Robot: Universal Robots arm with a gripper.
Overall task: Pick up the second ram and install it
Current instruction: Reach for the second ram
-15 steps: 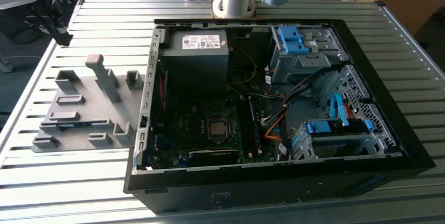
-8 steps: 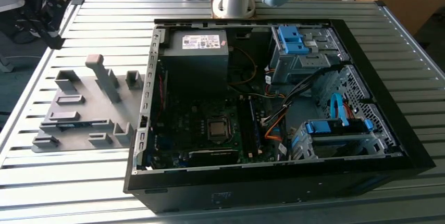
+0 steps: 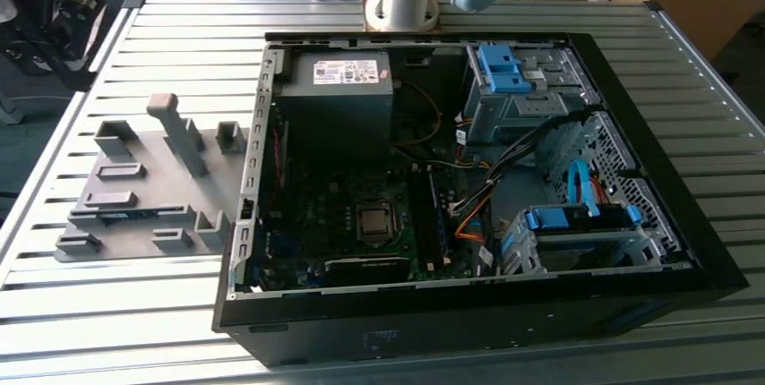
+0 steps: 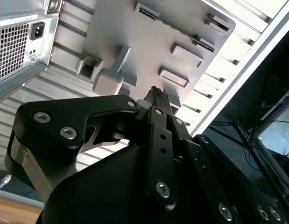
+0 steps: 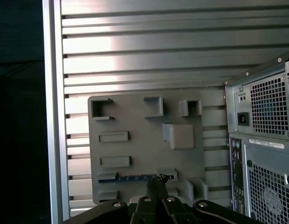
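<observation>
Slatted metal counter [image 3: 179, 45] fills the exterior view, w/ an open black PC case [image 3: 478, 322] lying on it twd the exterior view's right. Inside the case: PSU box [image 3: 340, 72] at the far end, mainboard [image 3: 358, 215] below it, blue drive brackets [image 3: 502, 67] on the far right side. A grey holder plate [image 3: 156, 170] w/ raised blocks lies just beside the case on the exterior view's left. The second ram [image 3: 132, 216] sits in a slot near the plate's near edge and shows as a thin dark strip on edge. The arm [image 3: 400, 0] has its base at the far edge of the counter, behind the case.

First wrist view: slats of the counter [image 5: 158, 51] run behind the holder plate [image 5: 140, 140], and the case's vented rear panel [image 5: 261, 140] stands beside the plate. The second ram [image 5: 130, 178] lies along its slot, a dark-blue strip. The claw [image 5: 156, 183] has tips that look drawn together w/ nothing between them. They overlap one end of the ram's line in the picture. They don't touch it but are well above it.

Second wrist view: the claw [image 4: 156, 93] is seen from behind its black body, tip narrow and pointing at the holder plate [image 4: 149, 42]. The case's rear [image 4: 18, 42] and counter slats [image 4: 70, 51] are alongside.
</observation>
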